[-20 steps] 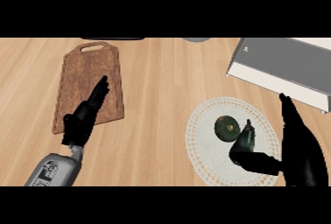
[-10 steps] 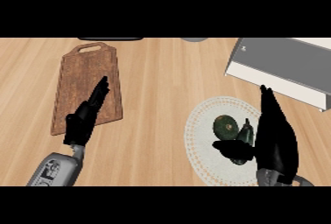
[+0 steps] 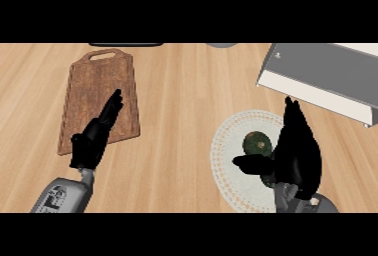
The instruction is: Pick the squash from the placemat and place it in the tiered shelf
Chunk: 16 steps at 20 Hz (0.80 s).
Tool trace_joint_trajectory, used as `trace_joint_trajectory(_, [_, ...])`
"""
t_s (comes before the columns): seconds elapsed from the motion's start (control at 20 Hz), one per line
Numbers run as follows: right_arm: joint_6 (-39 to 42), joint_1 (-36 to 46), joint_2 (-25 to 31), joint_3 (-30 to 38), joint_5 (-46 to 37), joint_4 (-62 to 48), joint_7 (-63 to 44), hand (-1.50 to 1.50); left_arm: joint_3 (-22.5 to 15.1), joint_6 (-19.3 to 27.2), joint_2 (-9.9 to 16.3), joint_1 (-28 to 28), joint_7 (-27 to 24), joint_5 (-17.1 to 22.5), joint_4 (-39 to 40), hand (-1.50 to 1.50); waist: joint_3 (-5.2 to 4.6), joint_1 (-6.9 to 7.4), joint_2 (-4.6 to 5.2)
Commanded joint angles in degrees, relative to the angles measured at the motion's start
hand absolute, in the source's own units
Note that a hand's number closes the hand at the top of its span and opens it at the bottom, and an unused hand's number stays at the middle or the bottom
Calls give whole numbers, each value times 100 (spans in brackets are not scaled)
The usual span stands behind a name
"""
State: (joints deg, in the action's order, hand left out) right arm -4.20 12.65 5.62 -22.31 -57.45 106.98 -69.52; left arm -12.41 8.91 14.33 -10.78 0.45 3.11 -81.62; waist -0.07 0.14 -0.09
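- left hand rested open, fingers straight, over the cutting board on the tabletop.
- squash lay on the placemat.
- right hand stood open beside it, thumb below.
- tiered shelf sat behind.

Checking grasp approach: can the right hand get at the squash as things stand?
Probably yes. The right hand is open right beside the squash on the placemat, thumb below it, and nothing lies between them.
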Motion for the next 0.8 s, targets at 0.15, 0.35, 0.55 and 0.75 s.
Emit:
trace_joint_trajectory(0.15, [730, 347, -505, 594, -196, -310, -870, -150, 78, -60, -16, -44, 47, -69, -36, 0, 3, -7, 8])
trace_joint_trajectory(0.35, [926, 566, -555, 717, -154, -392, -862, -150, 208, -162, -60, -22, -184, -40, 212, 0, 1, -5, 10])
trace_joint_trajectory(0.55, [505, 84, -558, 207, -344, -498, -1029, -150, 152, -99, -187, -19, -66, -124, 68, 0, 3, 6, 2])
trace_joint_trajectory(0.75, [509, 562, -560, 565, -216, -974, -864, -150, 130, -87, -259, -51, -20, -243, 52, 0, 5, 23, 11])
